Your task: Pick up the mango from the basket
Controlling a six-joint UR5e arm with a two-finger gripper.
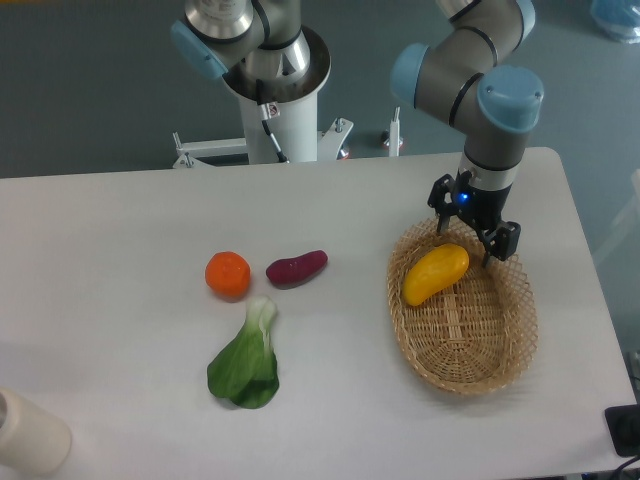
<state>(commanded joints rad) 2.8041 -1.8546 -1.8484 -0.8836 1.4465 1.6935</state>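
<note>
**Claw over the mango's upper end, fingers spread**

Claw [472, 232] hangs open above the far rim of the basket [505, 350], holding nothing. One finger shows on its left side, the other on its right, gap wide.

Mango [435, 274] lies inside the basket, just below and a little left of the claw. Its long axis runs diagonally: upper end almost under the claw's gap, lower end trailing away down-left. Contact not evident; height above the fruit can't be judged from this view.

Judgement: the fingers appear to straddle the upper end rather than the middle, so a shift down-left along the axis would centre the grip.
</note>
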